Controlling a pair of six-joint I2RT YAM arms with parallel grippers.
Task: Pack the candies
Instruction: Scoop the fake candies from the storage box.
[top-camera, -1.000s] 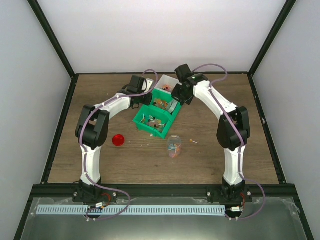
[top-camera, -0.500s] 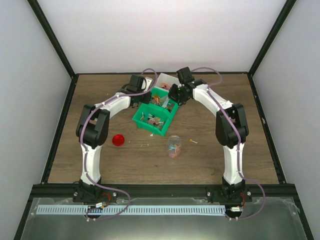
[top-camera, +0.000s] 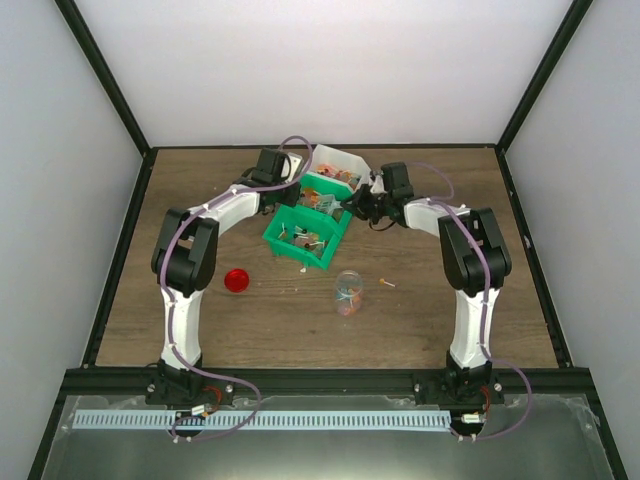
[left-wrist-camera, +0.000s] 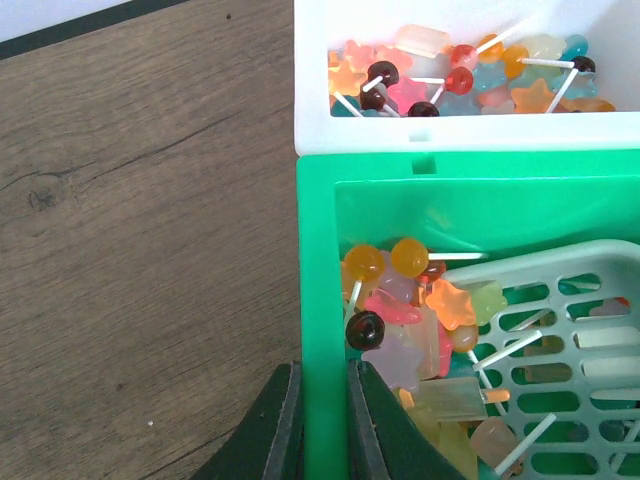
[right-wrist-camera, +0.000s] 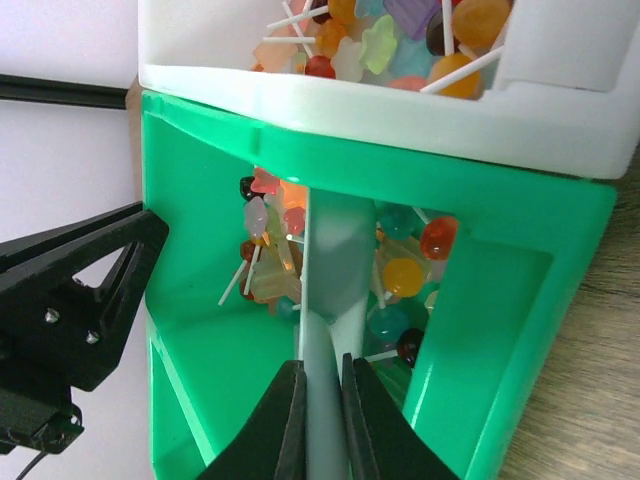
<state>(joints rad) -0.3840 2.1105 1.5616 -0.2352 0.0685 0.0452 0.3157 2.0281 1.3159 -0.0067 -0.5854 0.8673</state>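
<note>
Change since the earlier frames: right arm (top-camera: 428, 212) had swung lower and outward to the right, bringing its wrist down beside the bins; left arm (top-camera: 225, 208) had kept its place.
Left jaws: narrow, clamped on the side wall of the green bin (left-wrist-camera: 318, 250), with one finger inside the wall and one outside.
Right jaws: narrow, closed on the pale handle of the scoop (right-wrist-camera: 328, 250), which ran into that same green bin.
Scoop head (left-wrist-camera: 565, 300): slotted, lying on the heap inside the green bin.
Candies (left-wrist-camera: 400, 300): mixed orange, pink, yellow and dark sweets, many on white sticks, piled in the green bin, some under the scoop head.
White bin (left-wrist-camera: 310, 90): touching the far wall of the green bin and also filled with sweets.
Second green bin (top-camera: 298, 243): against the first on the near side, holding more sweets.
Jar (top-camera: 348, 292): upright on the bench (top-camera: 200, 330), apart from the bins, lid off, some sweets inside.
Red lid (top-camera: 236, 279): flat on the bench, well left of the jar.
Stray sweet (top-camera: 387, 284): on the bench near the jar, to its right.
</note>
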